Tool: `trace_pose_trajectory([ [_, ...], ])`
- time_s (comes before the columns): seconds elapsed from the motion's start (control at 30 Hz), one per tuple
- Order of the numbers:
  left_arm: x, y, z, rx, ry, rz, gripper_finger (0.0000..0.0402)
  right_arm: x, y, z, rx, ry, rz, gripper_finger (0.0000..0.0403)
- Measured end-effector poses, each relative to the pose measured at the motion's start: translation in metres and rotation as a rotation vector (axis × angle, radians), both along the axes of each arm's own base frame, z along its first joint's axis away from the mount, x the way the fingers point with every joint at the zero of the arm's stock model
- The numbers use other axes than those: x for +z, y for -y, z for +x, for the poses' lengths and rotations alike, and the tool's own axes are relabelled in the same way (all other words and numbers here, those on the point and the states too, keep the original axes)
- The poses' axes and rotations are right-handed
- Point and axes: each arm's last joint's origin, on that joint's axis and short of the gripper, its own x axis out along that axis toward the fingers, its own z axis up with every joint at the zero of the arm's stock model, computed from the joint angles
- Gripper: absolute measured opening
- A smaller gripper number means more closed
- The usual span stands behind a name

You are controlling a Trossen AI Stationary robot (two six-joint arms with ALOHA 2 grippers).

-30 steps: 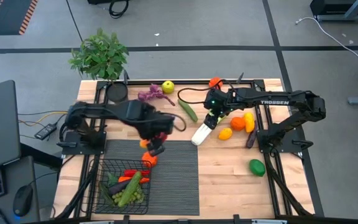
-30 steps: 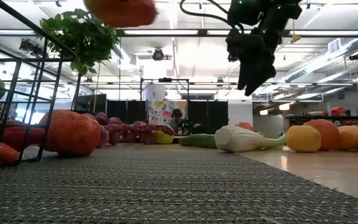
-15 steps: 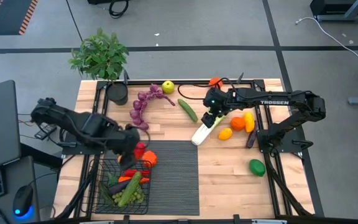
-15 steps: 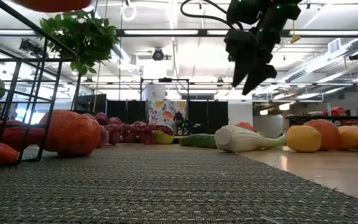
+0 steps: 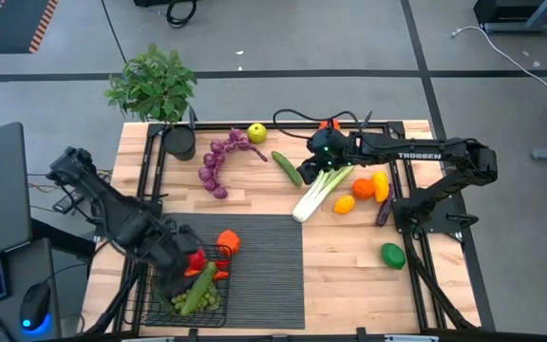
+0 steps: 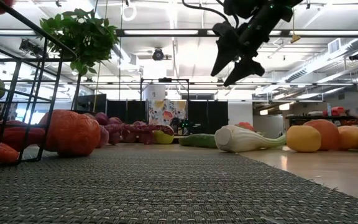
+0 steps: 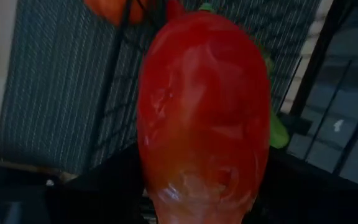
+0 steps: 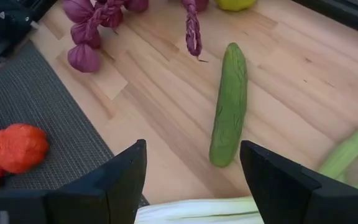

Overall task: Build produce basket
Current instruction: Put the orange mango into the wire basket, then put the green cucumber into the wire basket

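Over the basket (image 5: 152, 285), we see the left gripper (image 5: 190, 268) pinching a red pepper (image 7: 204, 118); its long axis runs along the fingers, and the basket lies directly beneath. The right gripper (image 8: 191, 171), fingers spread and empty, hovers over one leek (image 5: 317, 191), with one cucumber (image 8: 229, 102) just ahead. We count one basket; inside it another cucumber lies on green grapes.

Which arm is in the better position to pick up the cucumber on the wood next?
Right. The right gripper hangs open just beside the cucumber, while the left gripper is over the basket, holding a red pepper.
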Motion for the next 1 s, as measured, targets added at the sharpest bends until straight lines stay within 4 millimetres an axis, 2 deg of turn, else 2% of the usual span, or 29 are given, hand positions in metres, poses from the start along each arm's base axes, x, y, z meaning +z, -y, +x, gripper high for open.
trace_pose_trajectory([
  [0.23,-0.013,0.011,-0.010,-0.013,-0.011,0.006,0.0311,-0.004,0.002,0.002,-0.020,-0.019,-0.017,0.0276],
  [0.5,-0.010,0.017,-0.012,0.066,-0.010,-0.038,0.0348,-0.034,0.007,0.024,0.019,-0.073,0.020,0.0332],
  [0.73,0.023,0.012,-0.003,0.153,0.046,-0.115,0.0352,-0.065,0.018,0.037,0.052,-0.161,-0.024,0.0365],
  [1.0,0.069,-0.006,0.012,0.267,0.192,-0.195,0.0352,-0.098,0.028,0.047,0.071,-0.247,-0.032,0.0358],
])
